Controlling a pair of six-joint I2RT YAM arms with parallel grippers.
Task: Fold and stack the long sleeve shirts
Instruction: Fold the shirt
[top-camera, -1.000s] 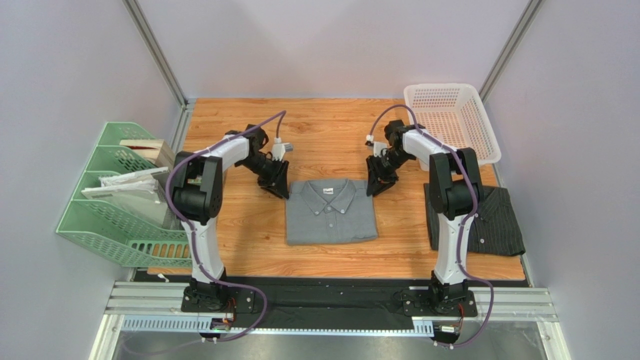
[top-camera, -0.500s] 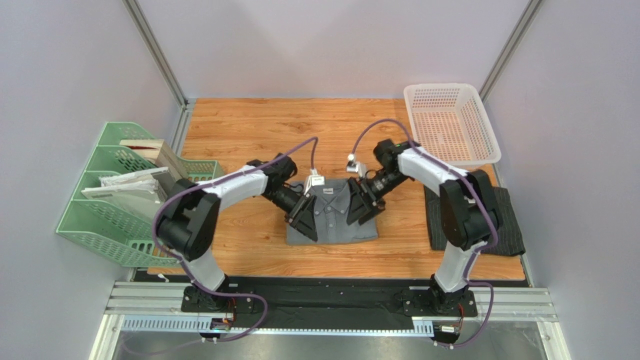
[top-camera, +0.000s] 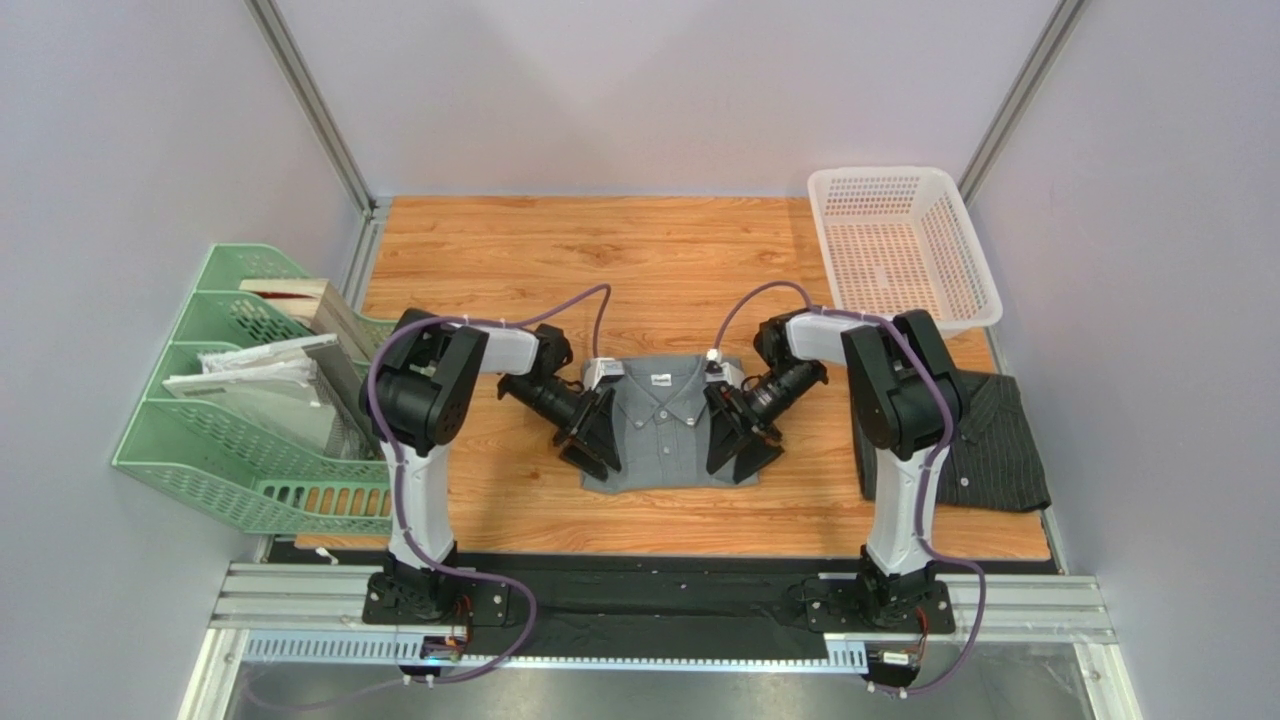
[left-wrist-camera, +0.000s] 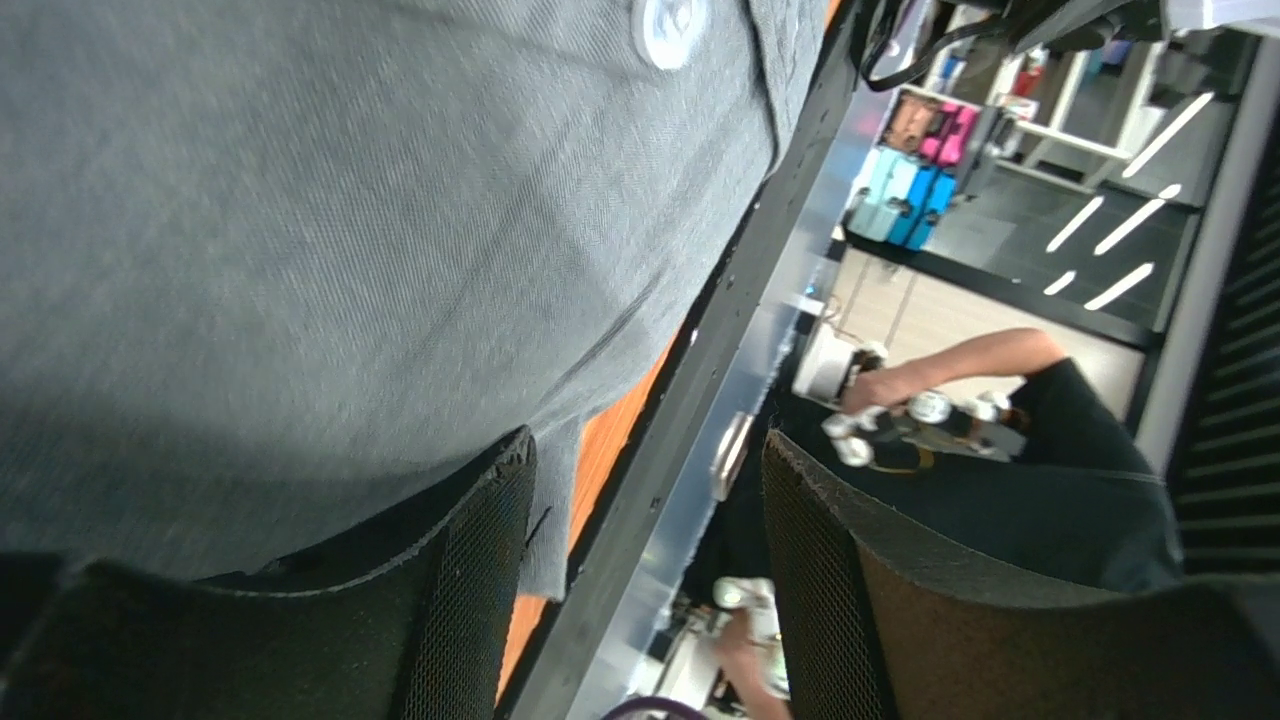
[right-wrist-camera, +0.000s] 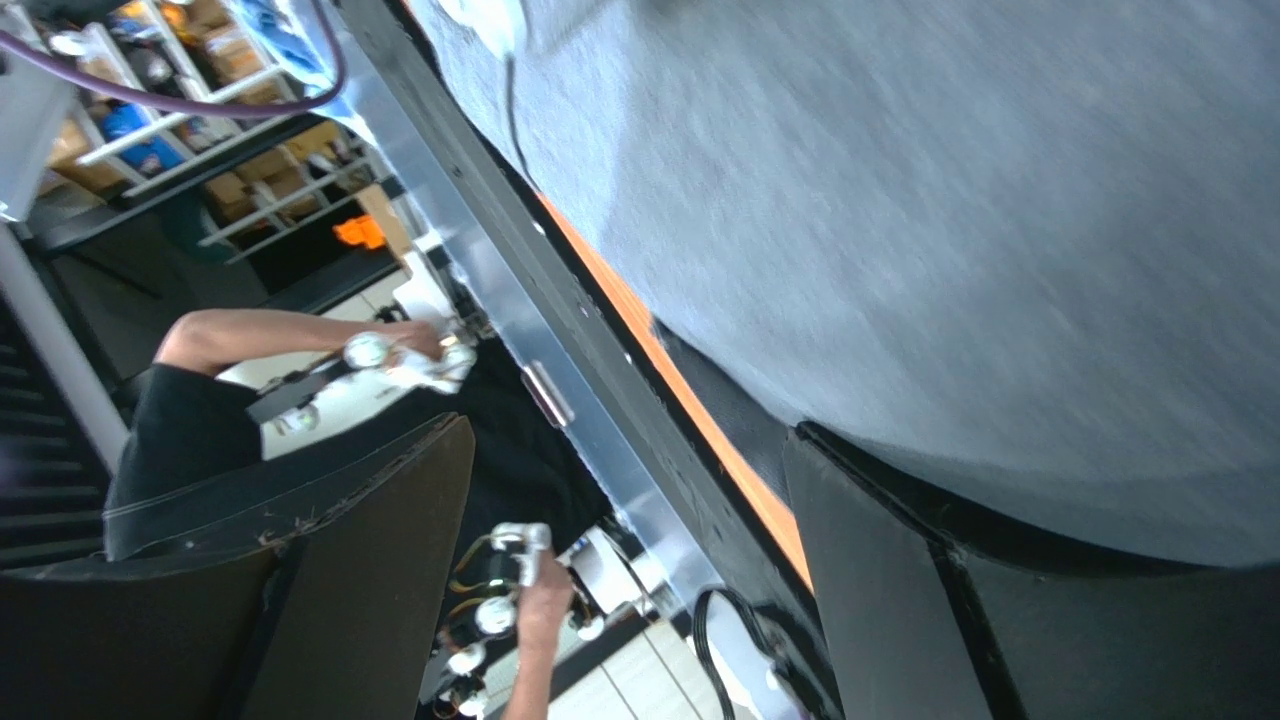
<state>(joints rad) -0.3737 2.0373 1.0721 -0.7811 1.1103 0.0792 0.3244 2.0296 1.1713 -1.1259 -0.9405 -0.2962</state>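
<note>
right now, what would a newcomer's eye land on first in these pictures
A folded grey shirt lies in the middle of the table, with the left gripper and the right gripper down at its two side edges, both open. A dark pinstriped shirt lies folded at the right edge.

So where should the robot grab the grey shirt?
Probably its two side edges, left tool from the left, right tool from the right. The grey shirt lies flat, folded into a rectangle, so holding both sides should keep it folded.
</note>
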